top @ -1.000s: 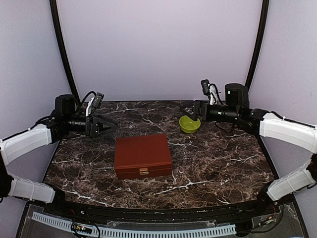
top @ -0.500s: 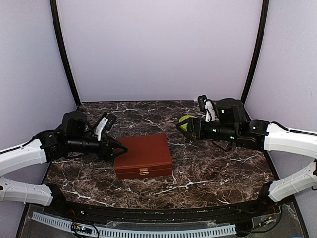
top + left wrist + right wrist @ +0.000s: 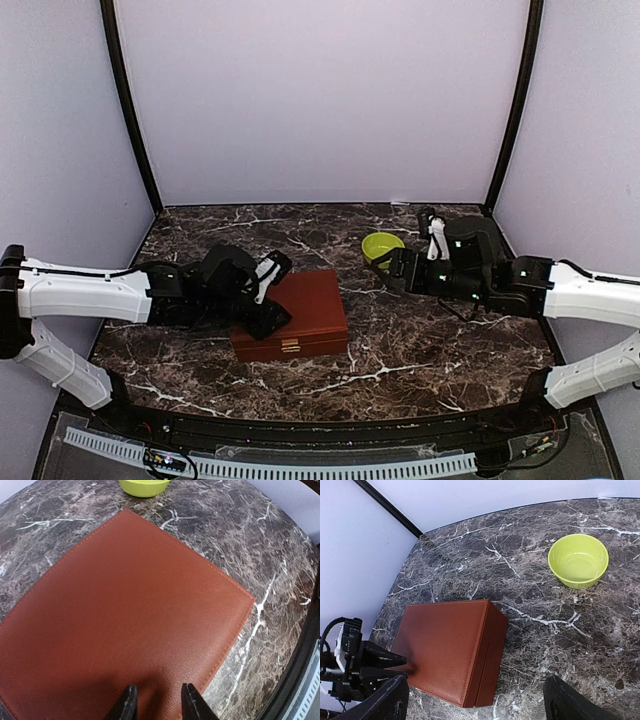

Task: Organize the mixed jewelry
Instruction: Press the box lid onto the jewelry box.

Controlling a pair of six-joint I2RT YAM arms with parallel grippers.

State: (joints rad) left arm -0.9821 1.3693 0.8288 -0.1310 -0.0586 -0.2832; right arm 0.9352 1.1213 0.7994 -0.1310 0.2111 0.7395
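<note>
Left pincer (image 3: 157, 696) — jaws set narrow, grasping nothing — hangs over your reddish-brown leather box (image 3: 125, 610), lower centre; right pincer (image 3: 480, 700) gapes, empty.

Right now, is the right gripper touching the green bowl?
Apart. The right wrist view shows the green bowl lying well ahead of the right gripper, whose jaws stand open, with a stretch of marble table between them.

High overview, both wrists facing box (image 3: 315, 300)
</note>
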